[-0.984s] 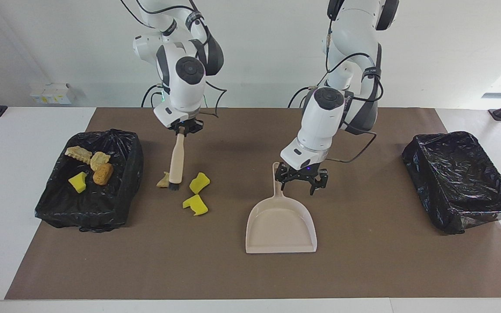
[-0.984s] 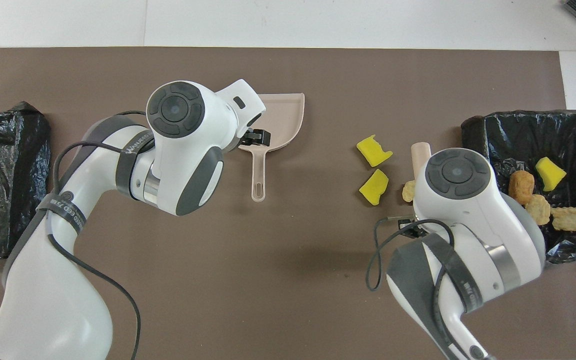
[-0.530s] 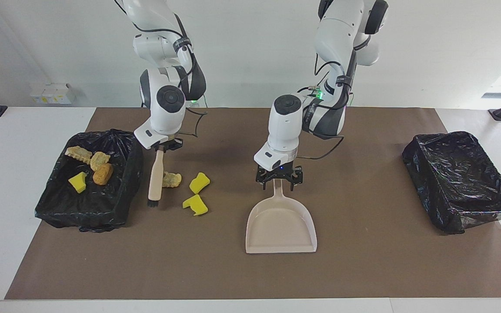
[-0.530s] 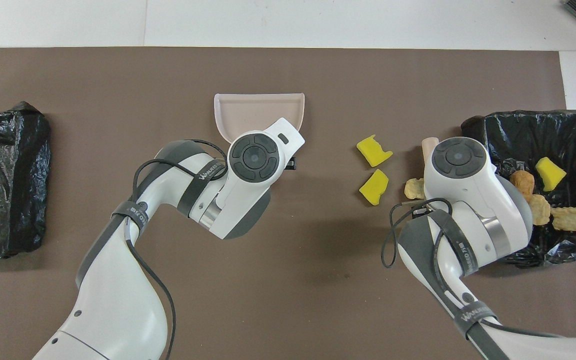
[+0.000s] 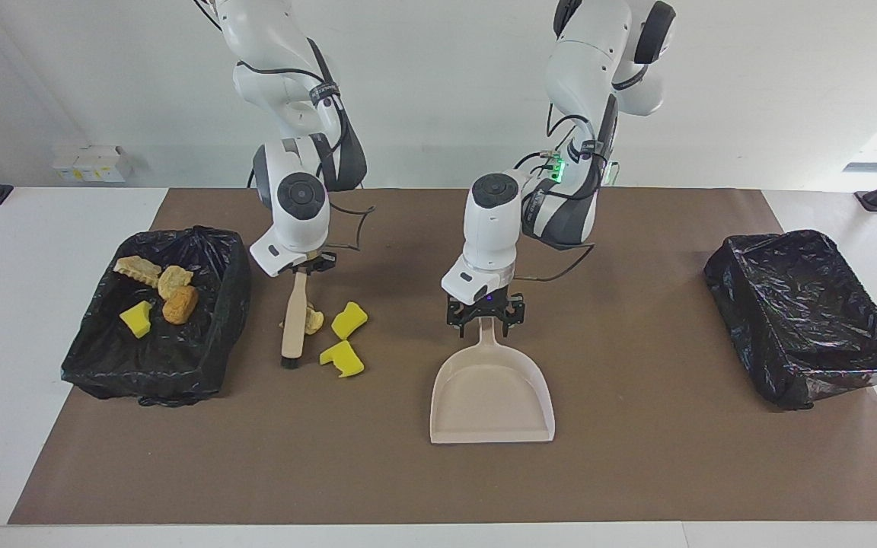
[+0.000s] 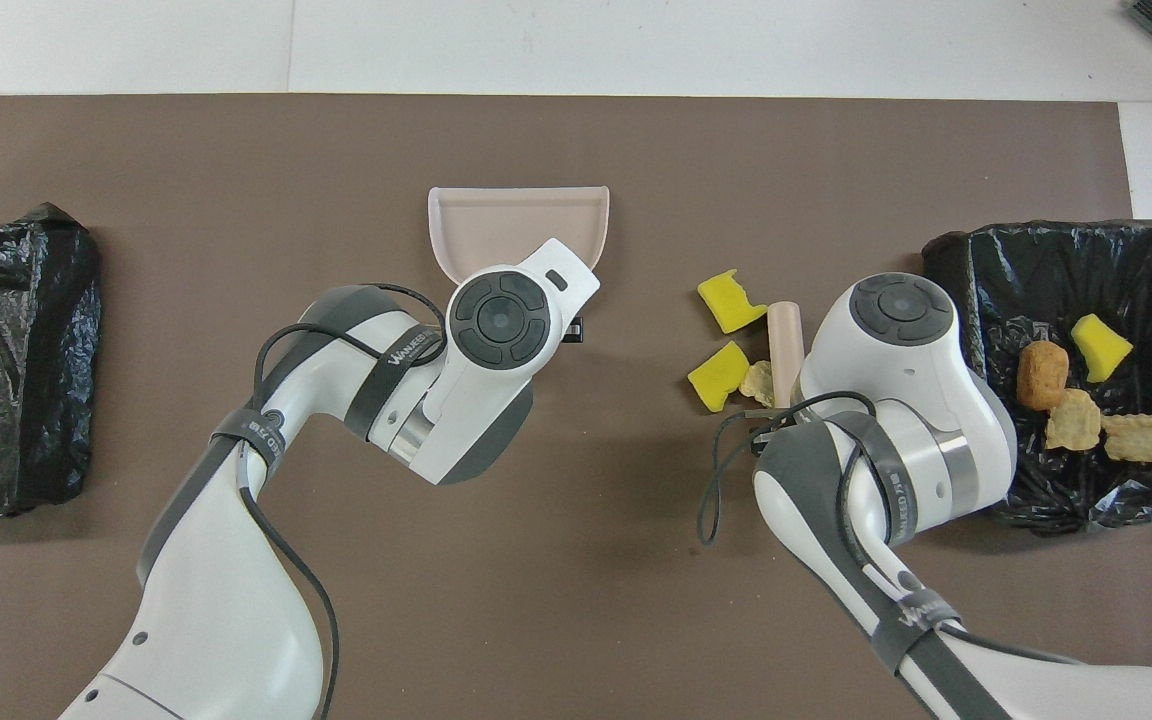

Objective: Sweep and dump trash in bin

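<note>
Gripping the brush [image 5: 293,323], right jaws closed; left jaws straddle dustpan [image 5: 492,396] handle.

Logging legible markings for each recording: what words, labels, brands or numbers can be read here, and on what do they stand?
"WANUKEED" or similar, partly legible: printed on the grey strap around the left arm.
Same style of lettering on the strap of the right arm: too small to read.
Yellow-marked white boxes by the wall: nothing can be read.
Dustpan, brush, trash bin: no text visible.
</note>
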Motion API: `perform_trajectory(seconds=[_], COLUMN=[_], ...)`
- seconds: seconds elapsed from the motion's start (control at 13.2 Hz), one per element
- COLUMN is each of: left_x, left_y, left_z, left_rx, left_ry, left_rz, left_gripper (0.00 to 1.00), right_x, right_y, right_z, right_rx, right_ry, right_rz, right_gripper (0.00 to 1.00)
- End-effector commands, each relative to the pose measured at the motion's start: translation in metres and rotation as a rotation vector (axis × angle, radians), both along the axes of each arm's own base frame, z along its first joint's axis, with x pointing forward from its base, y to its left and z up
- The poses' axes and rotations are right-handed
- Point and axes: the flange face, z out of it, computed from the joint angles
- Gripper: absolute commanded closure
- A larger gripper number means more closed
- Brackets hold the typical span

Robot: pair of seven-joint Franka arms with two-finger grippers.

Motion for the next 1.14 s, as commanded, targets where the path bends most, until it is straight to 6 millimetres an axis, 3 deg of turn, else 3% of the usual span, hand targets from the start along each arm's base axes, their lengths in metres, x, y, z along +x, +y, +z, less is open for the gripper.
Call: perform_trajectory(seconds=[0.0,0.15,0.23,0.3,0.45,0.61,0.76,0.91,1.06], left_x=[-0.019,-0.023,-0.024,-0.024,-0.025,-0.023,-0.017,-0.004,0.009], left_y=[0.008,0.012,0.012,0.012,0.013,0.015,0.026,0.056,0.085], left_z=[0.009,0.012,0.012,0.011,0.010,0.011,0.027,0.052,0.060], left_rx=[0.018,0.018,0.015,0.015,0.014,0.016,0.004,0.013,0.062], left_ry=[0.003,0.005,0.007,0.008,0.009,0.008,-0.009,-0.010,0.020], left_rz=[0.006,0.008,0.012,0.015,0.022,0.012,0.026,0.043,-0.088], left_gripper=[0.32,0.36,0.45,0.64,1.00,1.00,1.00,1.00,1.00], right_x=[0.004,0.011,0.012,0.010,0.006,0.002,0.000,0.004,0.010], right_y=[0.022,0.018,0.011,0.000,-0.013,-0.028,-0.035,-0.037,-0.037], right_z=[0.012,0.043,0.060,0.075,0.079,0.077,0.066,0.045,0.026], right_rx=[0.079,0.078,0.075,0.068,-0.036,-0.126,-0.203,-0.207,-0.186], right_ry=[0.001,-0.003,-0.011,-0.023,-0.036,-0.053,-0.041,-0.021,-0.021], right_rz=[0.009,0.009,0.011,0.005,0.061,0.152,0.199,0.202,0.187], right_gripper=[1.00,1.00,1.00,1.00,1.00,1.00,1.00,1.00,1.00])
